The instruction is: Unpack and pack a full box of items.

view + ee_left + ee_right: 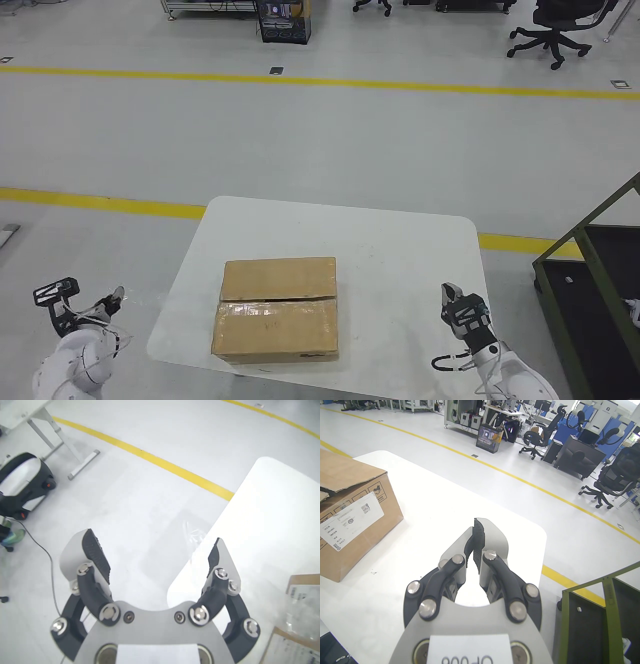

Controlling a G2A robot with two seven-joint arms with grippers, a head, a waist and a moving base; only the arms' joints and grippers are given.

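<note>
the cardboard box [277, 308] sat on the white table [400, 250], close to its near edge and nearer the left edge than the right, top flaps folded down. the left gripper [153, 540] hung beyond the table's left edge, over the floor, spread wide and empty. the right gripper [475, 530] hung above the near right corner, pads pressed together on nothing.

We see the cardboard box [277, 308] on the table [400, 250], near our edge. Our left gripper [153, 536] is beyond the table's left side, our right gripper [476, 525] over its near right corner. A metal rack [590, 290] stands right of the table.
</note>
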